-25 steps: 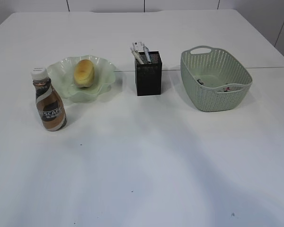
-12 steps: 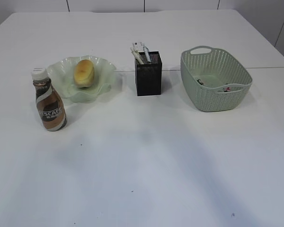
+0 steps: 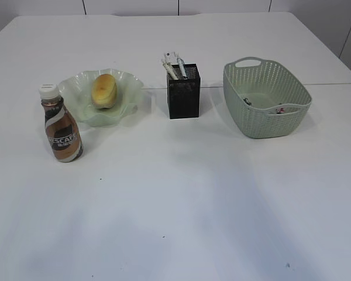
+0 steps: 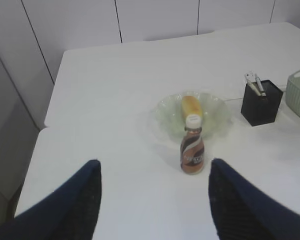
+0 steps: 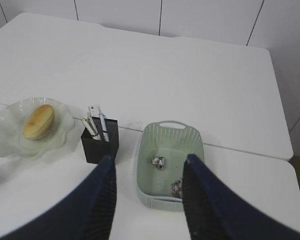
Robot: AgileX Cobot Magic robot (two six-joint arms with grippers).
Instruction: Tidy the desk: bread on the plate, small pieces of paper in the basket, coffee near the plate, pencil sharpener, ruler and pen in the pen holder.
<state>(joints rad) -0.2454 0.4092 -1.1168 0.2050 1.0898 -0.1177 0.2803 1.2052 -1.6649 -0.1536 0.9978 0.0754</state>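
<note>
The bread point(image 3: 103, 89) lies on the ruffled green plate point(image 3: 76, 88). Just left of the plate, in front of it, stands the coffee point(image 3: 62, 132) bottle. The black pen holder point(image 3: 183, 93) holds the ruler point(image 5: 94, 111) and a pen point(image 5: 104, 128); the pencil sharpener is hidden. Two small pieces of paper point(image 5: 158, 161) lie inside the basket point(image 3: 266, 126). My left gripper point(image 4: 153, 162) hangs open and empty above the desk point(image 3: 181, 193), short of the coffee point(image 4: 192, 152). High over the basket point(image 5: 170, 125), my right gripper point(image 5: 149, 158) is open and empty. Neither gripper appears in the exterior view.
The desk's left edge point(image 4: 47, 115) drops off beside a pale wall. A seam point(image 3: 333, 84) crosses the tabletop behind the basket. The plate, pen holder and basket stand in a row across the middle of the desk.
No object on the desk has moved. Only the faint shadows on the front of the tabletop have shifted.
</note>
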